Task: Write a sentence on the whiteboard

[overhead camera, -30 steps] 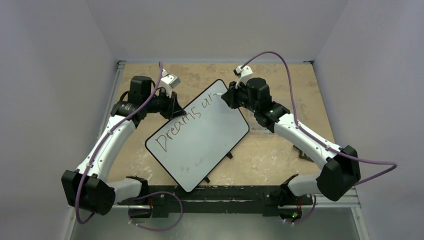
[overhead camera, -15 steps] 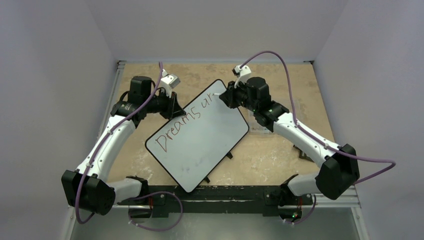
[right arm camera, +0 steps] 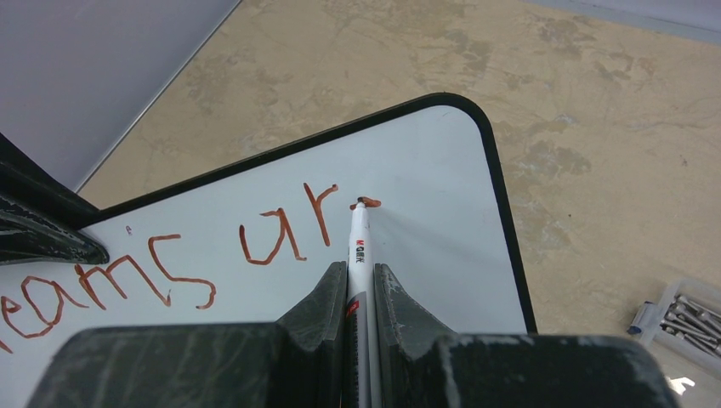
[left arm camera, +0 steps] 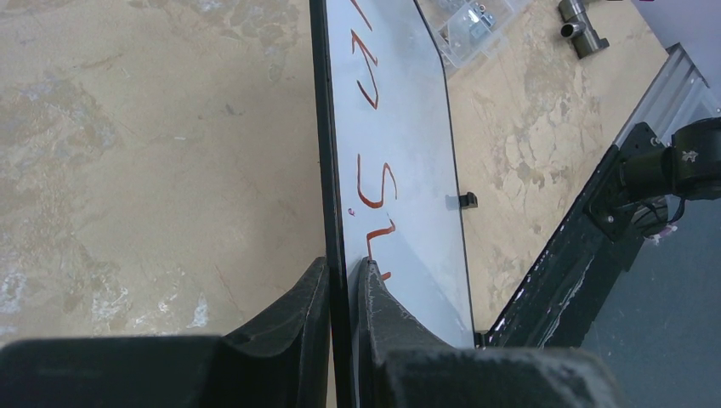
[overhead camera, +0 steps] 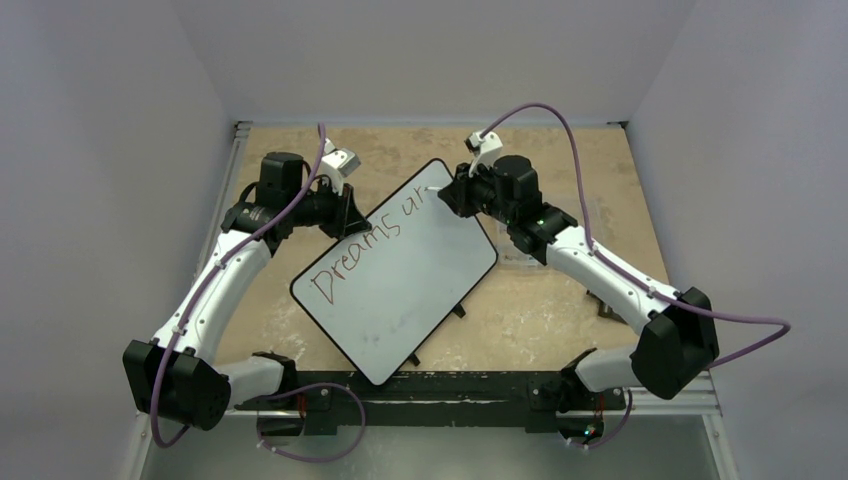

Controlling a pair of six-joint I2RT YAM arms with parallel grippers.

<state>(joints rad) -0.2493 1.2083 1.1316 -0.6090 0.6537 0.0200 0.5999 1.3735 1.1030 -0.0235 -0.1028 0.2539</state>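
Note:
The whiteboard (overhead camera: pixel 400 275) lies tilted in the middle of the table, with "Dreams ar" in red along its upper left edge. My left gripper (overhead camera: pixel 352 214) is shut on the board's left rim; in the left wrist view the gripper (left arm camera: pixel 340 276) pinches the black rim (left arm camera: pixel 325 170) edge-on. My right gripper (overhead camera: pixel 450 192) is shut on a white marker (right arm camera: pixel 358 242). The marker's tip (right arm camera: pixel 363 202) touches the board (right arm camera: pixel 425 212) just right of the "r", at a short red stroke near the far corner.
A small clear compartment box (right arm camera: pixel 680 319) with metal parts sits right of the board; it also shows in the left wrist view (left arm camera: pixel 472 25). A metal fitting (left arm camera: pixel 578 21) lies near it. The black rail (overhead camera: pixel 450 385) runs along the near table edge.
The right gripper with the marker has shifted slightly left and back along the board's far corner. The left gripper and the board have not moved.

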